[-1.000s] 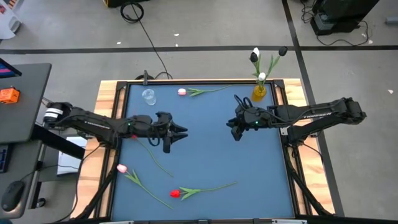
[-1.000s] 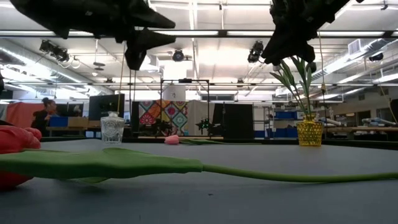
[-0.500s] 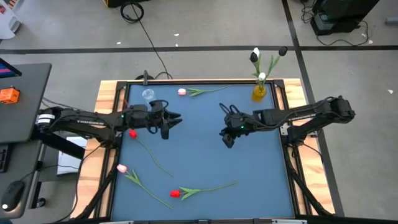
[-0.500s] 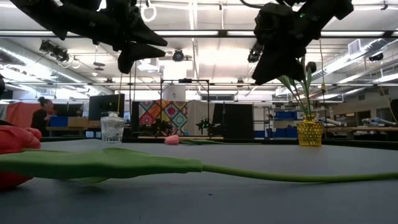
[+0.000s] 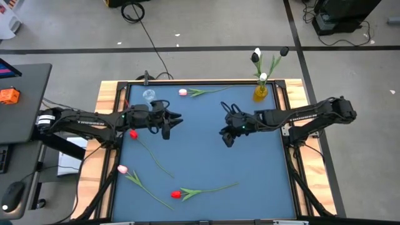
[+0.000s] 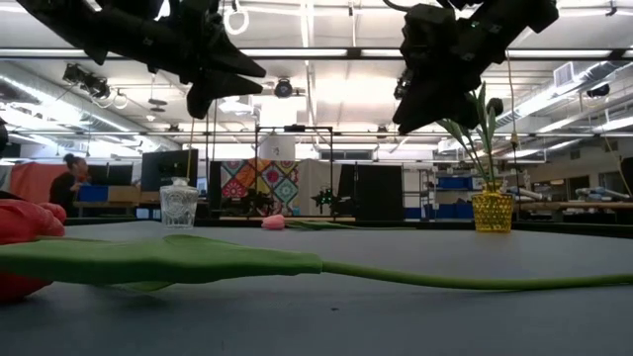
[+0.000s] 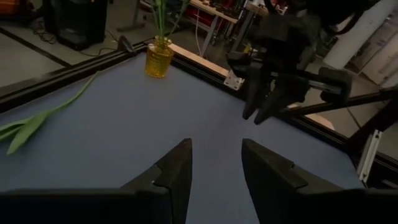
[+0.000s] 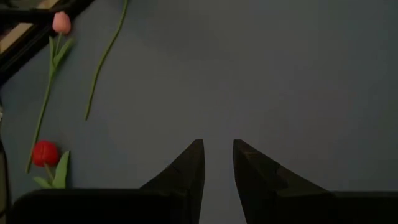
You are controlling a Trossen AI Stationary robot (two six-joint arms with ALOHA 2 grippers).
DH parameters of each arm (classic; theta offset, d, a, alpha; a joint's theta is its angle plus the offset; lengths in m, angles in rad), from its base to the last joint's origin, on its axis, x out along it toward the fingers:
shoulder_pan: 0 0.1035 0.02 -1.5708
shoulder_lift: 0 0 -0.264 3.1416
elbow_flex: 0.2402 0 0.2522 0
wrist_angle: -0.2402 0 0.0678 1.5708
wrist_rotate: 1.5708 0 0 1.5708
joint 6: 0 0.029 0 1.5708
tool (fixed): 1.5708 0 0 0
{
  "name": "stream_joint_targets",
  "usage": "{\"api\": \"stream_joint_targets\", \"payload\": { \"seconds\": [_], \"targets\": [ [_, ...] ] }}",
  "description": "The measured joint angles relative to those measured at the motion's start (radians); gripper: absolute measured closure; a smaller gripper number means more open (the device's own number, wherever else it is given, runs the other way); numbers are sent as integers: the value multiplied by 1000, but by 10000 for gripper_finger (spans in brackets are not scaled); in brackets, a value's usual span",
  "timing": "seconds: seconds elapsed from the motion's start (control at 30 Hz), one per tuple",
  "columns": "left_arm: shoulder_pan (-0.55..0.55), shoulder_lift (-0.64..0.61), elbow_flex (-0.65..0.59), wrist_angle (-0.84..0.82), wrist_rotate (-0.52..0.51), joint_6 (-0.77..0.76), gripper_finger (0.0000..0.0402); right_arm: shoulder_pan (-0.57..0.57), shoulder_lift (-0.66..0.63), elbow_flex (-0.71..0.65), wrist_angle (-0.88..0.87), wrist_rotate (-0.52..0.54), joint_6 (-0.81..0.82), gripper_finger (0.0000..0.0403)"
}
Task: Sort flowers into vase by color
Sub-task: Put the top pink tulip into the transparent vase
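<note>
Left gripper [image 5: 174, 125]: mine, hovering over the mat's upper left; fingers [image 7: 177, 177] spread with a clear gap, nothing between them.
Right gripper [image 5: 226, 135]: mine, hovering near the mat's centre, at 3 o'clock from the left one and well apart from it; fingers [image 8: 189, 165] parted by a narrow gap, holding nothing.
Mat [image 5: 206, 156]: blue, filling the table top.
Yellow vase [image 5: 260, 92]: at the mat's 1 o'clock corner, holding two white tulips [image 5: 257, 52] and two black tulips [image 5: 284, 51], stems upright.
Glass vase [image 5: 149, 95]: clear, at the 11 o'clock corner, just beyond my left gripper.
Pink tulip, far [image 5: 182, 92]: lying along the 12 o'clock edge, head toward the glass vase.
Red tulip, left [image 5: 133, 134]: lying at 9 o'clock, its stem running toward 5 o'clock.
Pink tulip, near [image 5: 122, 169]: lying at the 8 o'clock edge.
Red tulip, near [image 5: 176, 194]: lying at 6 o'clock, stem toward 3 o'clock.
</note>
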Motion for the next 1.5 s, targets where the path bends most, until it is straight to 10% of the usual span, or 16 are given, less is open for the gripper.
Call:
{"api": "stream_joint_targets", "payload": {
  "seconds": [1.23, 1.5],
  "targets": [
    [-72, 82, 2, -14, -5, -76, 276, 81, -6, 0, -156, -98, -44, 329],
    [-66, 108, 1, 20, 9, -94, 320, 77, -5, 0, -124, -415, -73, 334]
  ]
}}
